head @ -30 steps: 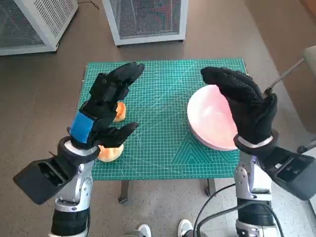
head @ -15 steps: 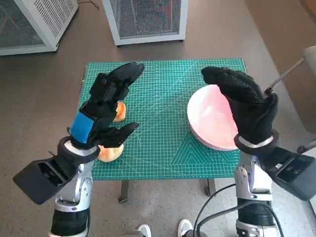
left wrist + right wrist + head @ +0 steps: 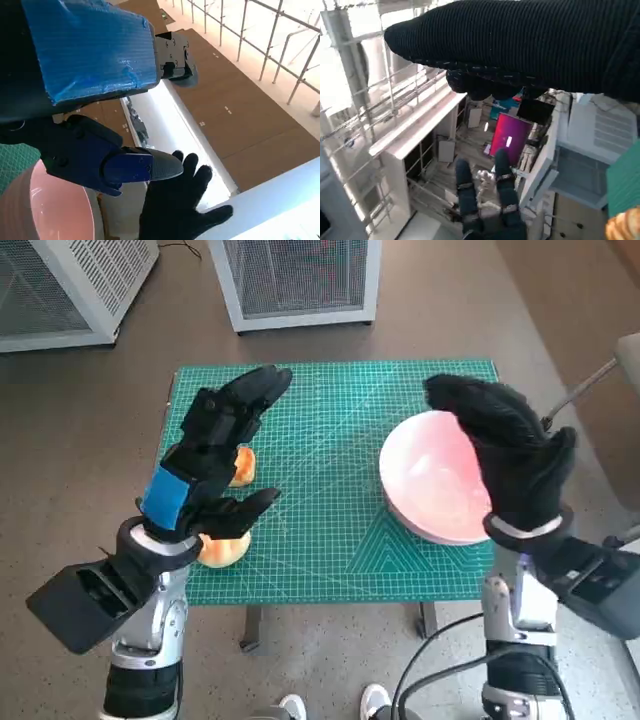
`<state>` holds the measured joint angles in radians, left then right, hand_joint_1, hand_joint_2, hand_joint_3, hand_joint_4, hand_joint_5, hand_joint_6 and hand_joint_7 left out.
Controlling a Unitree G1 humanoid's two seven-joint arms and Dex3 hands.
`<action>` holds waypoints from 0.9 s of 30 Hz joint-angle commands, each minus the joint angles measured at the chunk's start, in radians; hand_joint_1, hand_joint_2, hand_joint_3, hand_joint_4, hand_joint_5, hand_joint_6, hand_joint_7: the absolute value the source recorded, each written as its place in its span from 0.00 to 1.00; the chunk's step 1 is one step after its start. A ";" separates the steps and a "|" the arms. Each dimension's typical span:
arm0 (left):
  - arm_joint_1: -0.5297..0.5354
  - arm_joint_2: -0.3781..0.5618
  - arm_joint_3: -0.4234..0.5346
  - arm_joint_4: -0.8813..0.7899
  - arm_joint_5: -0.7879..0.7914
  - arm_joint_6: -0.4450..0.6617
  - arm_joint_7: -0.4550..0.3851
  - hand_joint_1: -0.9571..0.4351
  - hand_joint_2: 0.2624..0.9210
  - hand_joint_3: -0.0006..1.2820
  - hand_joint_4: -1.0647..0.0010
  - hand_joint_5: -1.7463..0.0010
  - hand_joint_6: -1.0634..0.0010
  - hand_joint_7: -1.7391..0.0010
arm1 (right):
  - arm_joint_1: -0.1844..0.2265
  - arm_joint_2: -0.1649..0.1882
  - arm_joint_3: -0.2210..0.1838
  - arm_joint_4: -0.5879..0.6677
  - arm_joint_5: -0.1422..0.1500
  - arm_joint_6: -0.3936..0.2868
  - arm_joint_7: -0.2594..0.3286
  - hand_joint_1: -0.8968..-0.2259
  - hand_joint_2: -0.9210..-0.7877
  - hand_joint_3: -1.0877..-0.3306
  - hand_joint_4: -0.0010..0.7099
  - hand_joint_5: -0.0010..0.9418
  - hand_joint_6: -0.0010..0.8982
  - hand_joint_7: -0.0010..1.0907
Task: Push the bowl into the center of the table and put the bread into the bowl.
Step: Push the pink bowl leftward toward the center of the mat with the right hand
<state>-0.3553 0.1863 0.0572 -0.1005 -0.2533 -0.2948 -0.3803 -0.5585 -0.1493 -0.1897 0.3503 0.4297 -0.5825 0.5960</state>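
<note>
Brown floor surrounds the green-matted counter (image 3: 330,480), and nothing is done yet: the pink bowl (image 3: 430,480) sits by the right edge, both bread pieces (image 3: 240,466) near the left edge. Left hand (image 3: 215,450) hovers spread and empty; right hand (image 3: 505,455) hangs above the bowl, grasping nothing. Only the head view shows this layout; the right wrist view catches just a crust of bread.

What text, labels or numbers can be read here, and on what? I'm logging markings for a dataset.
None can be read.
Green cutting mat: only white grid lines; any printed figures are too small to make out.
Blue tape on the left hand: plain.
Pink bowl: unmarked.
</note>
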 commanded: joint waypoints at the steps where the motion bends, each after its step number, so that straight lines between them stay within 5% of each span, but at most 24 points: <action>1: 0.006 0.002 0.006 0.000 -0.005 -0.001 -0.001 0.32 1.00 0.27 0.92 0.83 1.00 0.66 | -0.053 -0.042 -0.071 0.174 -0.016 -0.077 -0.020 0.63 0.00 0.78 0.43 0.02 0.03 0.50; 7: 0.010 0.002 0.008 0.003 0.000 -0.006 0.002 0.32 1.00 0.27 0.91 0.84 1.00 0.66 | -0.136 -0.085 -0.148 0.419 -0.115 -0.199 -0.200 0.60 0.00 0.67 0.43 0.02 0.01 0.52; 11: 0.012 0.001 0.009 0.002 0.000 -0.007 0.002 0.32 1.00 0.27 0.91 0.84 1.00 0.66 | -0.174 -0.115 -0.173 0.542 -0.144 -0.224 -0.277 0.59 0.00 0.57 0.42 0.02 0.00 0.53; 20: 0.015 0.003 0.012 0.002 -0.001 -0.010 0.001 0.32 1.00 0.27 0.91 0.85 1.00 0.67 | -0.239 -0.167 -0.224 0.777 -0.132 -0.168 -0.360 0.61 0.00 0.49 0.40 0.01 0.00 0.53; 27: 0.014 0.002 0.014 0.008 -0.004 -0.014 -0.002 0.32 1.00 0.27 0.90 0.85 1.00 0.67 | -0.243 -0.185 -0.249 0.894 -0.137 -0.052 -0.413 0.65 0.00 0.47 0.37 0.00 0.00 0.52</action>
<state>-0.3480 0.1880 0.0629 -0.0971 -0.2522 -0.2954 -0.3797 -0.8143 -0.3310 -0.4271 1.1864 0.2925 -0.6997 0.2153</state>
